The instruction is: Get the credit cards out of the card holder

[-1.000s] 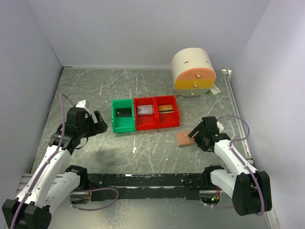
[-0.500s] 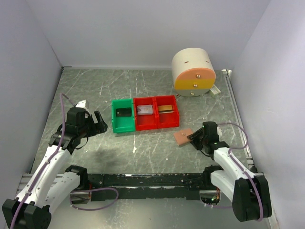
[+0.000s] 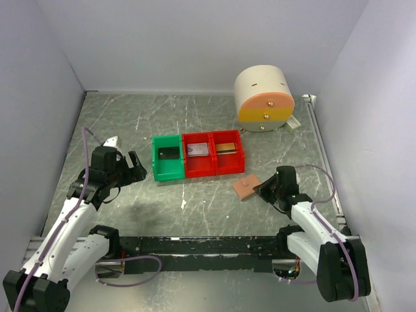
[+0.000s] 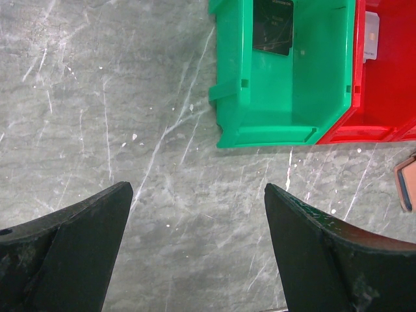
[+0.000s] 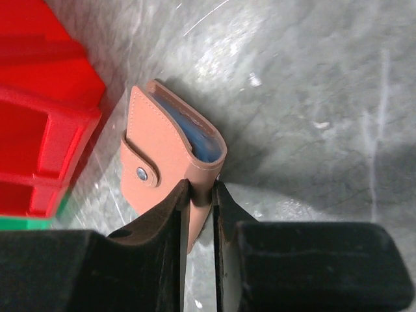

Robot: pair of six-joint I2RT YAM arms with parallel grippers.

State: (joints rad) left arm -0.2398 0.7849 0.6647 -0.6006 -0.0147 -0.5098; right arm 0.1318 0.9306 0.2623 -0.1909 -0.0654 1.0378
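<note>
One edge of the tan leather card holder (image 5: 159,156) sits clamped in the right end effector (image 5: 200,198); best lower it flat before releasing.

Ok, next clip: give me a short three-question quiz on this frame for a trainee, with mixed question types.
1. True or false: the left jaws are shut on a card.
2. Multiple choice: what are the right jaws shut on? A) nothing B) the card holder C) a silver card
3. Fill in: the dark card lies in the ___ bin.

Key: 1 false, they stand open and empty above the table. 2 B, clamped on its edge, with its snap strap fastened. 3 green.
</note>
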